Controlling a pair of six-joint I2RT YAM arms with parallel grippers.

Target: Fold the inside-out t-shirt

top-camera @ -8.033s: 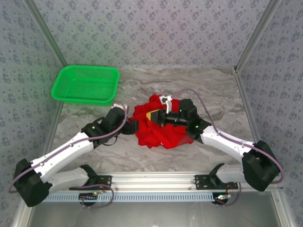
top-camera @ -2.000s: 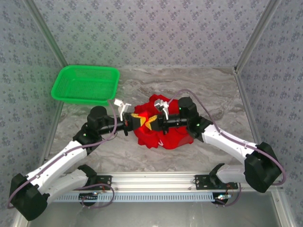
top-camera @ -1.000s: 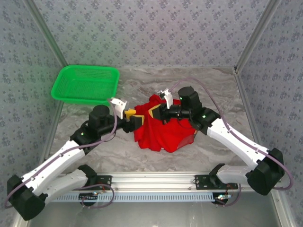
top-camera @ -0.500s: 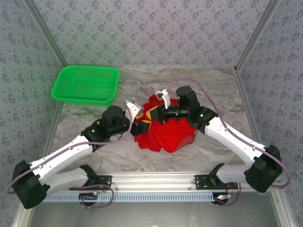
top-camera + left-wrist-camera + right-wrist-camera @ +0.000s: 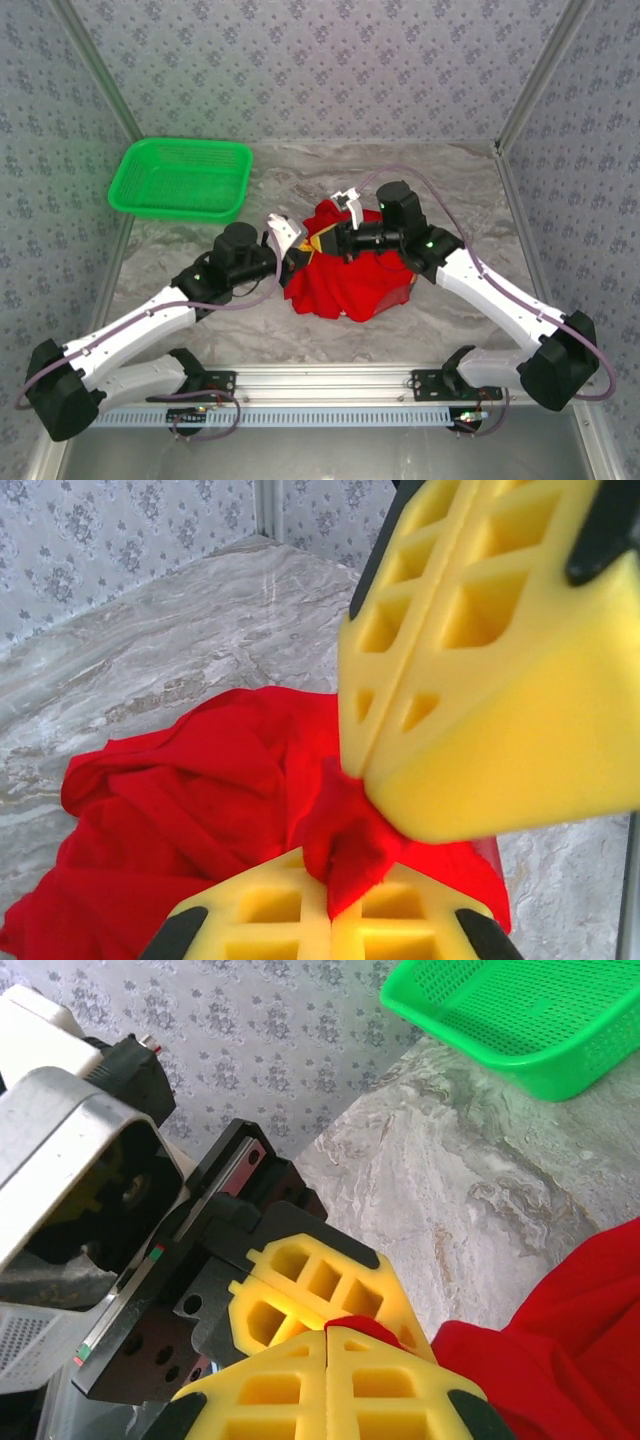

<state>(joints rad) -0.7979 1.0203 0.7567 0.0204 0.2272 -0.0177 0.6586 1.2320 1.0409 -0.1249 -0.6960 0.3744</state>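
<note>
The t-shirt (image 5: 350,285) is lying crumpled just below both grippers, one fold rising up between them. The left gripper (image 5: 325,892) and right gripper (image 5: 327,1355) are each pinching that fold, tips almost touching. Doing this step well is probably calling for drawing them apart slowly and level, so the cloth is spreading rather than slipping free.

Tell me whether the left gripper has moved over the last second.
Yes. The left gripper shifted right, away from the green basket, and shut on the t-shirt.
</note>
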